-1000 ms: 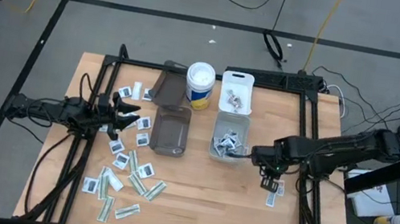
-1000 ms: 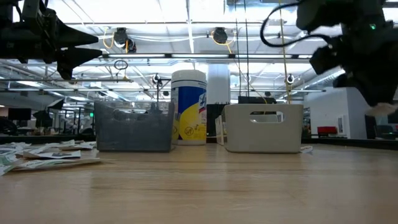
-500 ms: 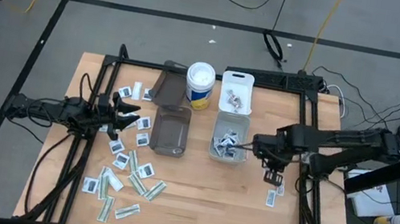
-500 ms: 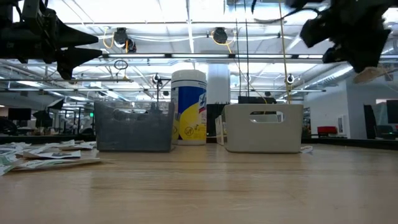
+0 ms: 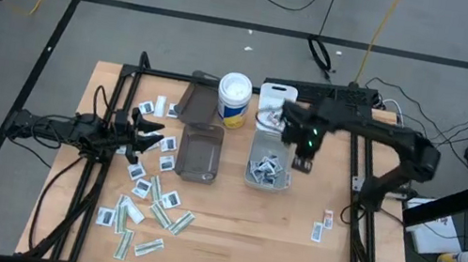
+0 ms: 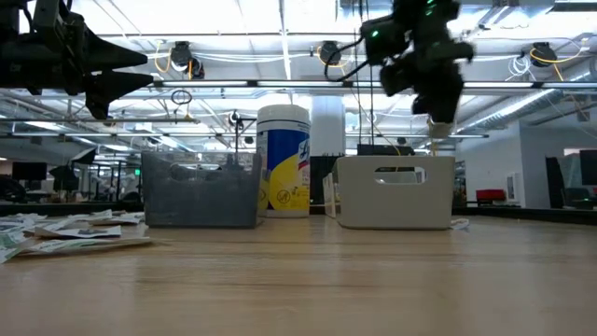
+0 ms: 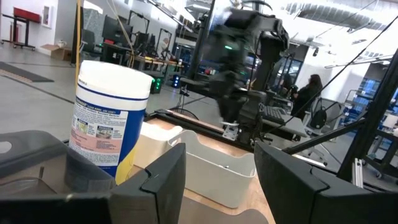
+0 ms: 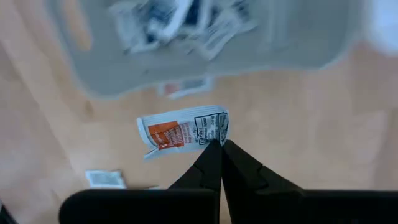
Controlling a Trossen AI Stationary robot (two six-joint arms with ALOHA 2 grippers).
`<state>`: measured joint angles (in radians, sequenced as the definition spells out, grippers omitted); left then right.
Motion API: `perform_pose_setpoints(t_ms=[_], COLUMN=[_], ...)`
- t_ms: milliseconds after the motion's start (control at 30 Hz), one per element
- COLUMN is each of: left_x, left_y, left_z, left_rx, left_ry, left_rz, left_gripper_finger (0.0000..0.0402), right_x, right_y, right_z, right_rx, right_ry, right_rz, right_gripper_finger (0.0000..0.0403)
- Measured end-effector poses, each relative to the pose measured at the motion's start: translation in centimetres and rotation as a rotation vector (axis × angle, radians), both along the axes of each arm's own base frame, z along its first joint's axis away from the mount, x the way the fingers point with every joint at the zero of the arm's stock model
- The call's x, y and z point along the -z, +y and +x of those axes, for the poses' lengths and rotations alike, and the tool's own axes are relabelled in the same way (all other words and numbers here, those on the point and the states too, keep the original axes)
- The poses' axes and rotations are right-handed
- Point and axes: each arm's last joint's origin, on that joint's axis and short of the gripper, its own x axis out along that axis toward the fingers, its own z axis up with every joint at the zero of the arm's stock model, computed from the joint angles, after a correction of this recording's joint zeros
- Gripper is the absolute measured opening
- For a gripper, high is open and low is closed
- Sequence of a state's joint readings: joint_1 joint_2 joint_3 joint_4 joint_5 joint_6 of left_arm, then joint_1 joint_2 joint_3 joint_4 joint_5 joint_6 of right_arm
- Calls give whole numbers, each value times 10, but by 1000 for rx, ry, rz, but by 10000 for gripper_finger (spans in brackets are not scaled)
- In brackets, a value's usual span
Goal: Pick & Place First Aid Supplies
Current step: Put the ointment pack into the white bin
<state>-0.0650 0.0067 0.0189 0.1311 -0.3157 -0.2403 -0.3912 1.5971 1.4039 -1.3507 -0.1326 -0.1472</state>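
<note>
The first aid supplies are small flat packets. Several lie scattered on the table's left part (image 5: pixel 146 202), two lie on the right (image 5: pixel 322 225), and more sit in the near white bin (image 5: pixel 269 162). My right gripper (image 5: pixel 302 163) hovers high beside that bin's right wall, shut on a white packet with an orange patch (image 8: pixel 183 130). In the low view the right gripper (image 6: pixel 437 119) is above the white bin (image 6: pixel 395 192). My left gripper (image 5: pixel 154 131) waits open above the left packets, touching nothing. My right gripper pinches the orange-patched packet by its edge near one end (image 8: pixel 211 139), between the two shut fingertips. The fingers come from above, pointing down. The packet is lifted clear of the table and spreads sideways from the fingertips, over bare wood next to the bin.
A smoky bin (image 5: pixel 199 151) sits left of the white bin, with a dark lid (image 5: pixel 193 100) behind it. A wipes canister (image 5: pixel 233 99) and a second white bin (image 5: pixel 276 108) stand at the far edge. Bare wood lies near the table's front.
My right gripper has risen and swung from above the two packets on the table's right toward the far left, ending beside the near white bin. It has stayed shut on its packet, which travels with it.
</note>
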Motion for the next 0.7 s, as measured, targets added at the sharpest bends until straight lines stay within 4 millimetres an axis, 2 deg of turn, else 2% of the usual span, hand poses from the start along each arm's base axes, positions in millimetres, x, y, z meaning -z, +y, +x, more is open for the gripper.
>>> perform_pose_setpoints(t_ms=[233,433,567,700], left_x=[0,0,0,0], left_y=[0,0,0,0], left_z=[0,0,0,0], left_rx=[0,0,0,0], left_ry=[0,0,0,0], left_rz=[0,0,0,0], left_gripper_finger=[196,196,196,196], right_x=[-3,-7,-9,-3], right_y=[-69,-117,-140,-151], right_z=[29,50,59,65], right_rx=[64,112,136,160], right_ry=[-18,-40,-29,-27], right_rz=[-4,-17,-10,-11], right_gripper_finger=[0,0,0,0])
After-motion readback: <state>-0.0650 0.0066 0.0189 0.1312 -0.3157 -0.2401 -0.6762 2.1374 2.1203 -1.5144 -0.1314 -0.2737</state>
